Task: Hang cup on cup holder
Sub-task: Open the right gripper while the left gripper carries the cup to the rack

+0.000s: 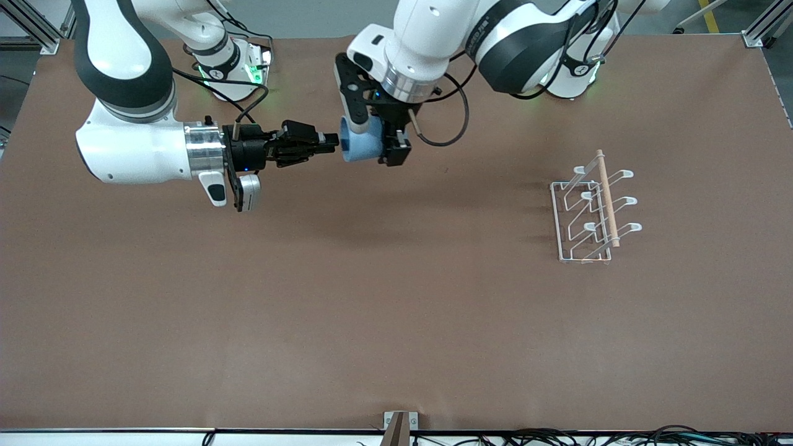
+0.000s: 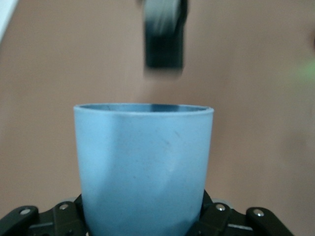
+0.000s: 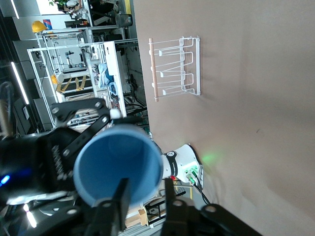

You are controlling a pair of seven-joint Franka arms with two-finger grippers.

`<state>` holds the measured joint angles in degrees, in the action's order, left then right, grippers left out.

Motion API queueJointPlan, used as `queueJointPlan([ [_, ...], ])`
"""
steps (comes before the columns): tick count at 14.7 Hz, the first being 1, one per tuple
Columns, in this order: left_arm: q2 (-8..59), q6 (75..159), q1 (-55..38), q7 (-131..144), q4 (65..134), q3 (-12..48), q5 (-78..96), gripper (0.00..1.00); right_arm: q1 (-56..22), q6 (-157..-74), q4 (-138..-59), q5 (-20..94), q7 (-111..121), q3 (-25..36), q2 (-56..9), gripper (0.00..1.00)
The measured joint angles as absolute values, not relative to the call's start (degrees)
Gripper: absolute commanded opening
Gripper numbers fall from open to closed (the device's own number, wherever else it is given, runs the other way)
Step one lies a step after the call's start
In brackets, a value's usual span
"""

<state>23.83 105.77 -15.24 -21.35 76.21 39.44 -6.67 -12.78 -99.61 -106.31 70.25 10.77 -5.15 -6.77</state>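
Because the cup holder (image 1: pixel 591 214) stands toward the left arm's end of the table, you should read this pose as a mid-air handover: the light blue cup (image 1: pixel 361 144) hangs over bare table between the two arms, well apart from the holder. The left gripper (image 1: pixel 379 137) is clamped on the cup's body near its closed base — note its linkage flanking the cup (image 2: pixel 143 169) in the left wrist view. The right gripper (image 1: pixel 329 141) sits just off the rim, both fingers outside the mouth; its jaws stand parted, apparently slackening, so judge the cup carried by the left arm alone. The cup lies on its side — long axis level, running along the table between the arms, mouth facing the right gripper, base toward the holder's end.
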Motion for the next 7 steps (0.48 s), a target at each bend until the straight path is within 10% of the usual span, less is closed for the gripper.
queueJointPlan([
  [7,21.8,80.3,-8.9,-26.3,76.1,39.1,-27.9,0.41,-9.0,-100.0,-106.9,59.1,10.8,-3.8,-7.1,1.0],
])
